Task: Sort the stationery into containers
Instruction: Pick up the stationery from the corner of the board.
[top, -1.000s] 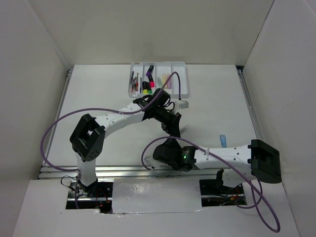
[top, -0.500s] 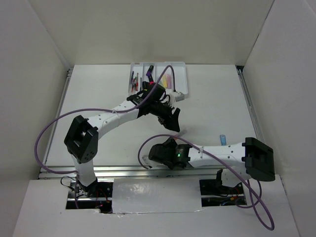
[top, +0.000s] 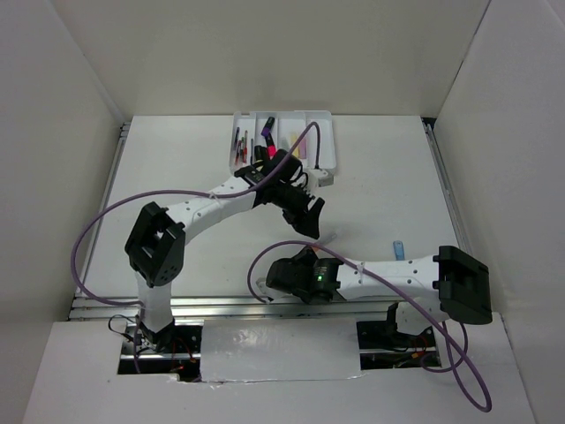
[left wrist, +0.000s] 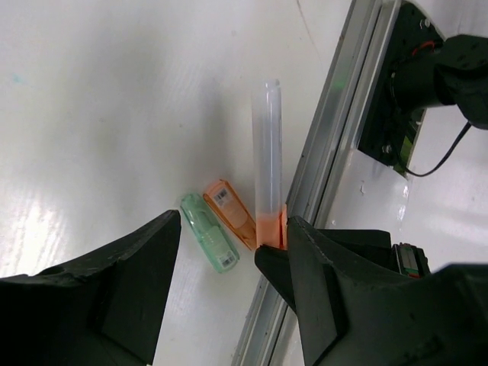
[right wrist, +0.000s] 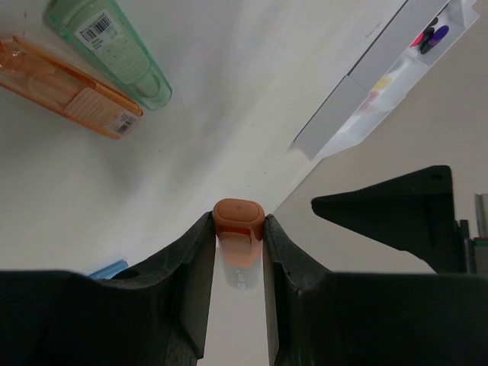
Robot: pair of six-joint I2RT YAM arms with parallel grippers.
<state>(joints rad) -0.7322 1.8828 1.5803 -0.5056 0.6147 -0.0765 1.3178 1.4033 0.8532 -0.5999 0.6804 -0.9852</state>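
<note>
Right gripper (right wrist: 238,229) is clamped on an orange-capped clear marker (left wrist: 267,152), held off the table (left wrist: 91,91). Left gripper (left wrist: 232,221) stands open, that marker showing between its jaws. A green marker (left wrist: 210,242) and an orange marker (left wrist: 229,213) lie side by side on the table, well apart from the tray (top: 323,141).

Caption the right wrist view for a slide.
Right gripper pinches an orange-tipped marker; a green marker and an orange marker lie nearby.

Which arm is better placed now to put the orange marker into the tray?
Right, probably: the right gripper is shut on the orange marker, while the left gripper is open and holds nothing.
</note>
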